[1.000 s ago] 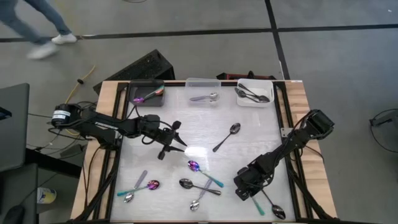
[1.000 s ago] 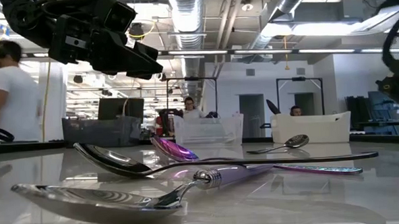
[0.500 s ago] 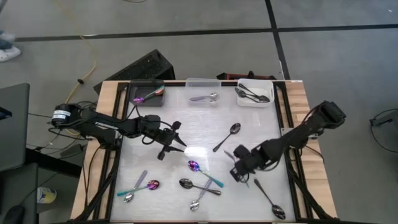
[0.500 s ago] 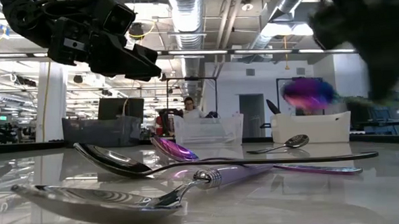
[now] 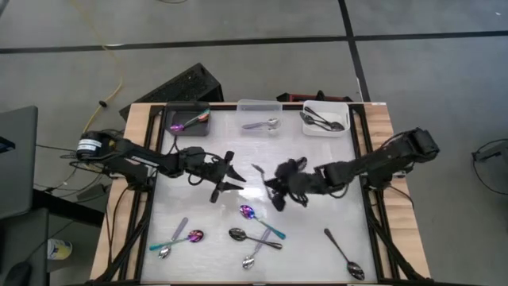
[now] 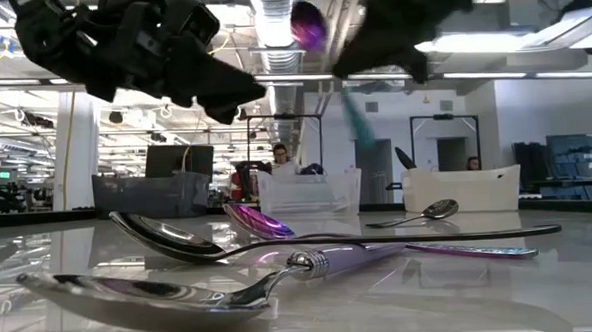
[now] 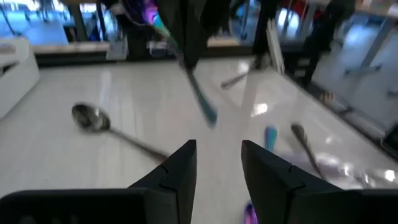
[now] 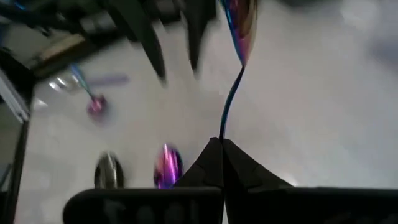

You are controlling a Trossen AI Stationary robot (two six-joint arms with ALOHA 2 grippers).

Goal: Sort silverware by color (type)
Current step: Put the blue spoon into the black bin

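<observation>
My right gripper (image 5: 271, 185) hovers over the table's middle, shut on an iridescent spoon (image 6: 308, 23) with a teal handle (image 6: 357, 118). My left gripper (image 5: 235, 173) faces it from the left, open and empty, with its fingers (image 7: 180, 168) pointing at the spoon (image 7: 208, 115). On the table near the front edge lie another iridescent spoon (image 5: 258, 218), a dark one (image 5: 250, 237) and a silver one (image 5: 252, 258). Two more spoons (image 5: 181, 238) lie at the near left. A dark spoon (image 5: 343, 254) lies at the near right. My right gripper pinches the iridescent spoon's thin shaft (image 8: 225, 124) between its two shut fingers (image 8: 211, 155), coming level from the table's right. The spoon is lifted clear and tilted. Its purple bowl (image 8: 241, 18) is up beyond the fingertips and its teal end (image 7: 208, 115) hangs below.
Three bins stand along the far edge. The dark grey one (image 5: 189, 121) holds an iridescent spoon, the clear one (image 5: 259, 117) a silver spoon, the white one (image 5: 324, 117) dark spoons. Another spoon (image 7: 93, 118) lies on the table under the right arm. Wooden rails edge the table.
My right gripper has risen from the near right of the table with the teal-handled iridescent spoon. It has carried it clear of the surface toward the middle, up to the left gripper. The dark spoon beside it stayed put. My left gripper shifted slightly right.
</observation>
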